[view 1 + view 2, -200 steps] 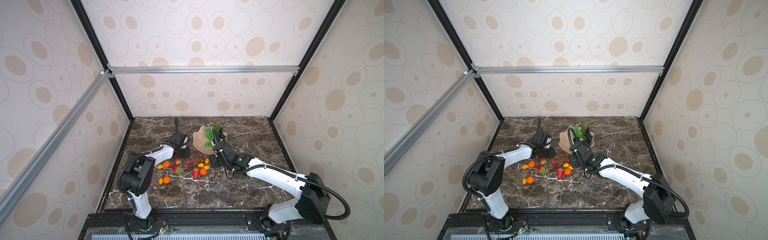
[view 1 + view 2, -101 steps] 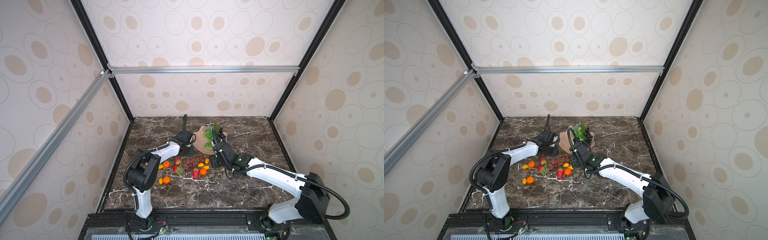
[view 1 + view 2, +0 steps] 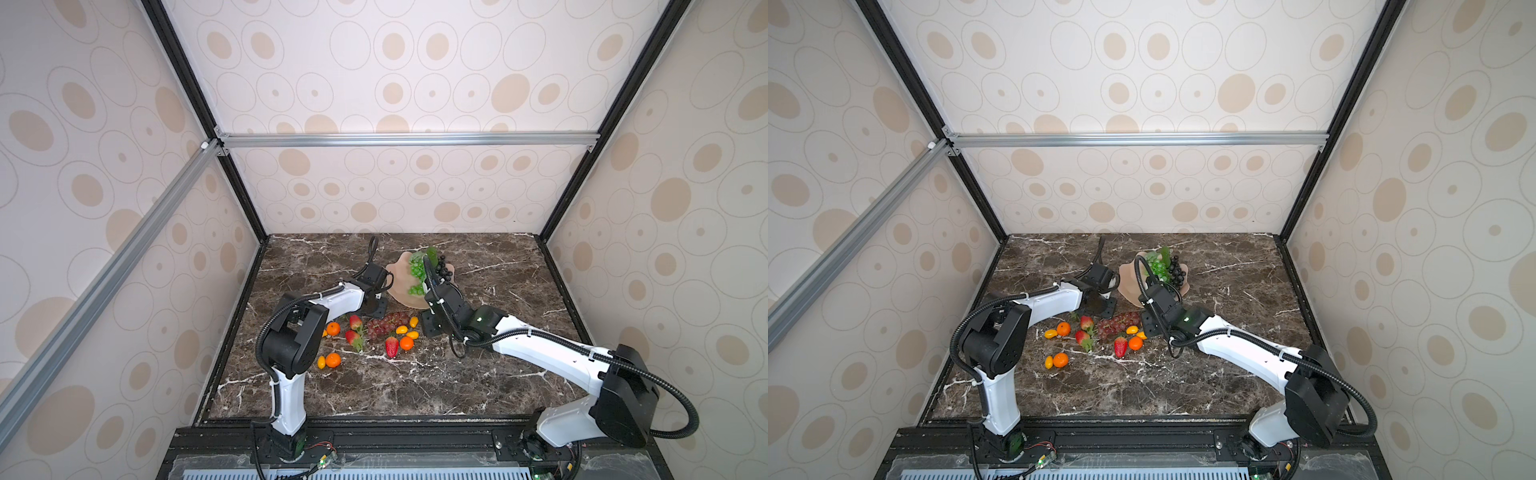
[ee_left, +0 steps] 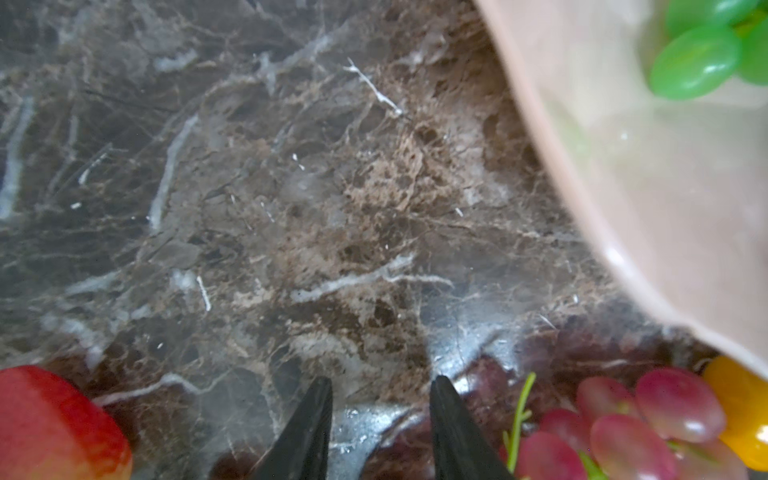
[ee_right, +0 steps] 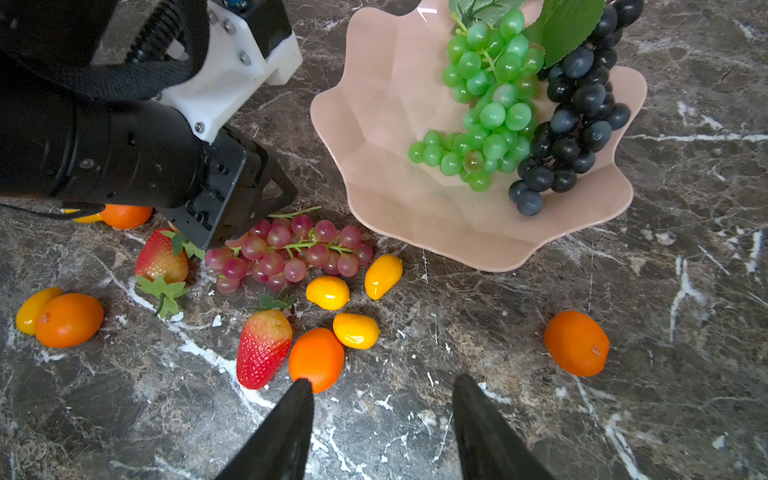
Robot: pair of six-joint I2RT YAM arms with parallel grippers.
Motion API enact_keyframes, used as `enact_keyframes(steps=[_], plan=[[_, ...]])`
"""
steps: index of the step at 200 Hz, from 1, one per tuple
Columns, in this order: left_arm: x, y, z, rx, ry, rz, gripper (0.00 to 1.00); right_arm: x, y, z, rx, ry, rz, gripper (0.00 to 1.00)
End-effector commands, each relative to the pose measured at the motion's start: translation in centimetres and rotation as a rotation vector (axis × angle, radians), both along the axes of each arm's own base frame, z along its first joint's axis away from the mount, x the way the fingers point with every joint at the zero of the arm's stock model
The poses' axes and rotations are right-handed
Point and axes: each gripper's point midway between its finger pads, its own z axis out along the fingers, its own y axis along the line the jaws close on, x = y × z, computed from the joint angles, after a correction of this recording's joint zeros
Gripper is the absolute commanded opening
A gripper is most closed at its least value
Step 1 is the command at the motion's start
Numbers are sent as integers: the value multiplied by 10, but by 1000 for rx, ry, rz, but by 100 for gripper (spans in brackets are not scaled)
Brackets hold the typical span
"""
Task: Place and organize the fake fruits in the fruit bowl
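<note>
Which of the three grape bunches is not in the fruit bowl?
The red grape bunch: it lies on the marble table beside the fruit bowl, while the green bunch and the black bunch lie inside it.

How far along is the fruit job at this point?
Done: green grapes and black grapes lie in the bowl. In hand: nothing. The left claw is open beside the red grapes, and the right claw is open and empty. Left: the red grapes, strawberries, tangerines and yellow ovals, all on the table.
</note>
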Motion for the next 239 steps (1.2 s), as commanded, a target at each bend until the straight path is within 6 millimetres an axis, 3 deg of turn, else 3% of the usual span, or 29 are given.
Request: enact_keyframes(steps=[1, 53, 91, 147, 239], plan=[[1, 5, 0, 56, 8, 4, 39, 3, -1, 1, -16, -1, -4, 57], [6, 7, 22, 24, -62, 44, 34, 3, 1, 2, -8, 0, -2, 57], [3, 6, 14, 29, -34, 37, 29, 3, 1, 4, -3, -3, 0, 57], [-4, 1, 3, 9, 6, 3, 36, 2, -1, 1, -10, 2, -3, 57], [-4, 12, -16, 100, 52, 12, 34, 0, -4, 0, -9, 4, -13, 57]])
